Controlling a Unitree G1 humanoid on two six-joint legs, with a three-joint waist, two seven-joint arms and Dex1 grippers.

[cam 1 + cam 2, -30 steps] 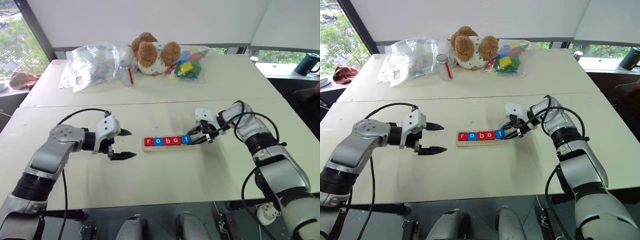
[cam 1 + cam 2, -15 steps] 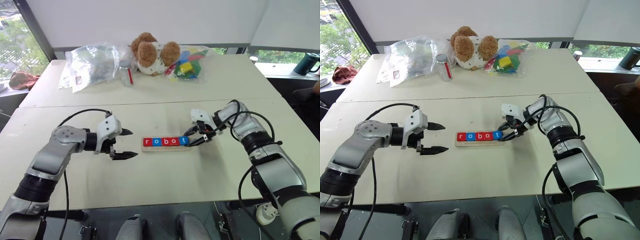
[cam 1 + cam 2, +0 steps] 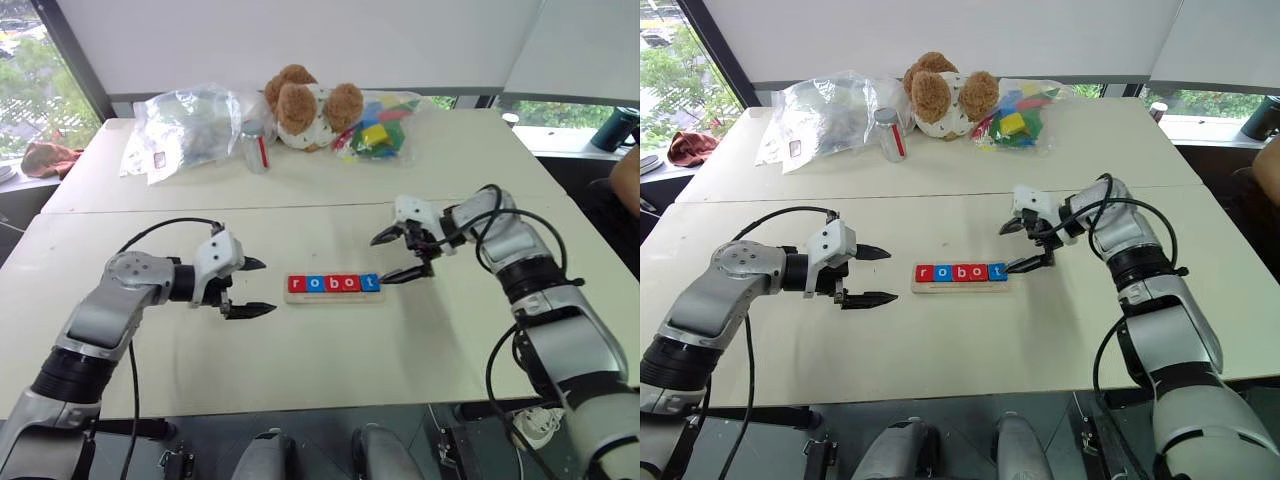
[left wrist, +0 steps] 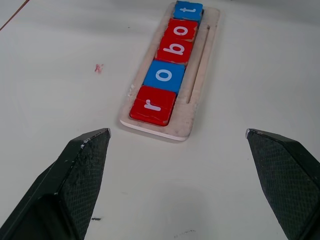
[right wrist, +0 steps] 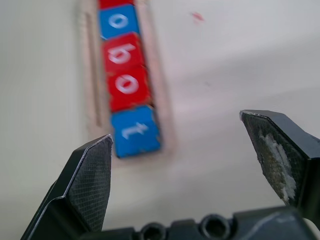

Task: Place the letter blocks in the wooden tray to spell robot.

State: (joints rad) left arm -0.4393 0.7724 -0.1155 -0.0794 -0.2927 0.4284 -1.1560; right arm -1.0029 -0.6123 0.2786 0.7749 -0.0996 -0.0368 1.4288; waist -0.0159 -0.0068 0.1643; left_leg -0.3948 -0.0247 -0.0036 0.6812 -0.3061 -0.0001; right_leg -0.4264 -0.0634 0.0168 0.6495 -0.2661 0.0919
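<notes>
Five letter blocks point(image 3: 333, 284) lie in a row in the wooden tray point(image 3: 334, 298) at the middle of the near table, reading r, o, b, o, t. In the left wrist view the red r point(image 4: 153, 105) is nearest and the blue t point(image 4: 188, 9) farthest. My right gripper point(image 3: 378, 260) hovers open just right of the tray's t end, nothing between its fingers; the blue t point(image 5: 134, 131) lies below its jaws. On the tray's left, a short gap away, my left gripper point(image 3: 267, 287) is open and empty, pointing at the r end.
On the far table sit a teddy bear point(image 3: 305, 105), clear plastic bags point(image 3: 185, 125), a small jar point(image 3: 255, 148) and a bag of coloured toy blocks point(image 3: 375, 130). A dark mug point(image 3: 612, 128) stands at the far right. A person's arm point(image 3: 628, 185) shows at the right edge.
My right gripper has opened, let go of the blue t block at the tray's right end, and lifted up and away to the right. The left arm has not moved.
</notes>
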